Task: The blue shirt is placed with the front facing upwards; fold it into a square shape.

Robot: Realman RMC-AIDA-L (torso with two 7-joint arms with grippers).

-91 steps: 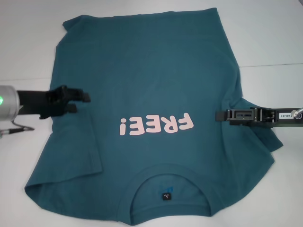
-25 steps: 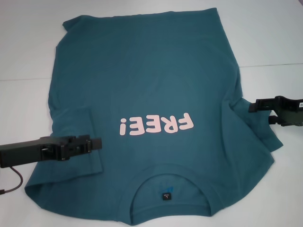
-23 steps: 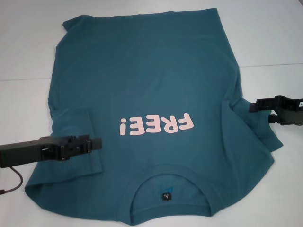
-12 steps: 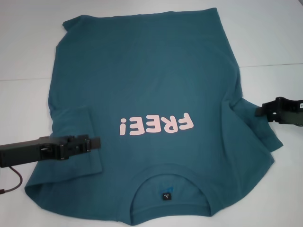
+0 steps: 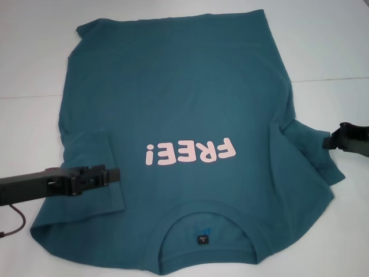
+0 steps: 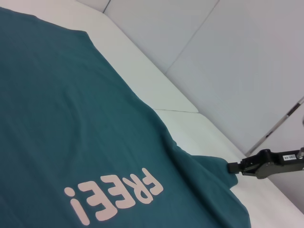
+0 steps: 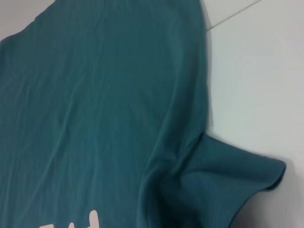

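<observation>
The blue shirt (image 5: 184,104) lies flat on the white table, front up, with its collar (image 5: 204,213) and dark neck label (image 5: 202,237) nearest me. The pink "FREE!" lettering (image 5: 190,153) reads upside down. Its left sleeve (image 5: 92,150) is folded in over the body. My left gripper (image 5: 115,174) hovers over that folded sleeve, pointing toward the shirt's middle. The right sleeve (image 5: 314,150) spreads outward, and my right gripper (image 5: 330,142) is at its outer edge. In the left wrist view the right gripper (image 6: 233,167) sits just beside the sleeve's tip (image 6: 209,166).
White table (image 5: 34,69) surrounds the shirt, with a thin seam line (image 5: 328,79) at the right. A dark cable (image 5: 14,222) hangs below my left arm. Pale wall panels (image 6: 228,57) stand beyond the table's far edge.
The left gripper came from the shirt's left edge toward me onto the folded sleeve, then eased back left. The right gripper moved rightward and down to the sleeve's outer edge and is closing. The shirt lies unchanged.
</observation>
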